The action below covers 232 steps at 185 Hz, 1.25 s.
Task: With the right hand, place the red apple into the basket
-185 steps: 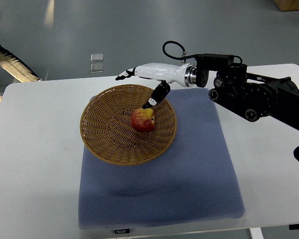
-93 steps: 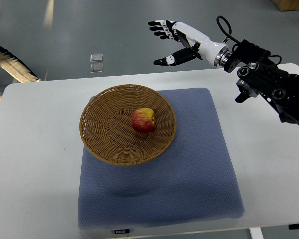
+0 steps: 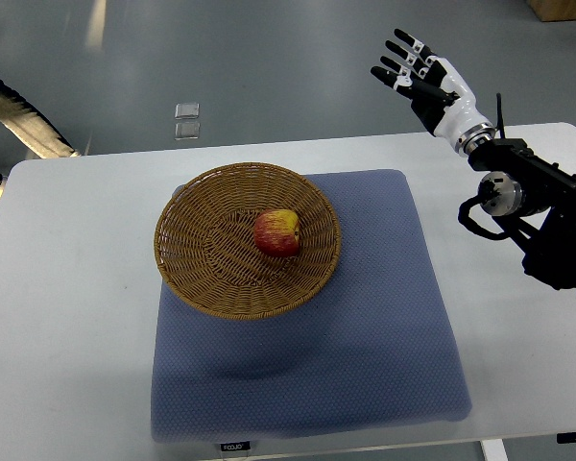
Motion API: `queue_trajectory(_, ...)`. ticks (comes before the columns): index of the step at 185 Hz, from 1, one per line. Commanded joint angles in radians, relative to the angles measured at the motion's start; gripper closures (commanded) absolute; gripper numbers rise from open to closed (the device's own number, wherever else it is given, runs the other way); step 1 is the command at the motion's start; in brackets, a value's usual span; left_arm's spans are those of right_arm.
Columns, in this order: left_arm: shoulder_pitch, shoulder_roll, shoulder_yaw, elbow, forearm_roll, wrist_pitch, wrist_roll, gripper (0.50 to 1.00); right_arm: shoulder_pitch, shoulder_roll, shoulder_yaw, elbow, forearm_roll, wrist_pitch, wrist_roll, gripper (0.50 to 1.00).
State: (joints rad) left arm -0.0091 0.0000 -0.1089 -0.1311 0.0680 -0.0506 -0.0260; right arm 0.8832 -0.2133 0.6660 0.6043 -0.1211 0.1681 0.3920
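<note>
Right hand [image 3: 432, 79] fingers [image 3: 403, 60] spread, empty; apple [image 3: 276, 232] in basket [image 3: 197, 264].

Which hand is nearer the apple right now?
Right. The right hand is raised open beyond the table's far right edge, well clear of the red apple in the basket. The left hand isn't in view.

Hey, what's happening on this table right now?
A red apple sits inside the wicker basket, which rests on a blue mat on the white table. The right robot hand is raised beyond the table's far right edge, fingers spread and holding nothing, well apart from the basket. The apple is already in place, so the job looks done. The left arm is not in view.
</note>
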Motion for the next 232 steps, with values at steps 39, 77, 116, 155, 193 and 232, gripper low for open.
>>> queue_trajectory(39, 0.000, 0.000, 0.000, -0.001, 0.001, 0.000, 0.000, 0.500, -0.075, 0.034, 0.021, -0.041, 0.090, 0.001, -0.002, 0.581)
queue_trajectory(77, 0.000, 0.000, 0.000, 0.001, 0.000, 0.000, 0.000, 0.500, -0.092, 0.045, 0.021, -0.043, 0.089, -0.001, 0.005, 0.581)
queue_trajectory(116, 0.000, 0.000, 0.000, -0.001, 0.001, 0.000, 0.000, 0.500, -0.099, 0.049, 0.021, -0.044, 0.089, -0.001, 0.008, 0.581)
queue_trajectory(155, 0.000, 0.000, 0.000, -0.001, 0.000, 0.000, 0.000, 0.500, -0.102, 0.051, 0.021, -0.044, 0.090, -0.005, 0.011, 0.581)
queue_trajectory(193, 0.000, 0.000, 0.000, -0.001, 0.000, 0.000, 0.000, 0.500, -0.112, 0.051, 0.021, -0.044, 0.090, -0.032, 0.018, 0.581)
queue_trajectory(232, 0.000, 0.000, 0.000, -0.001, 0.001, 0.000, 0.000, 0.500, -0.116, 0.051, 0.021, -0.044, 0.089, -0.045, 0.022, 0.581)
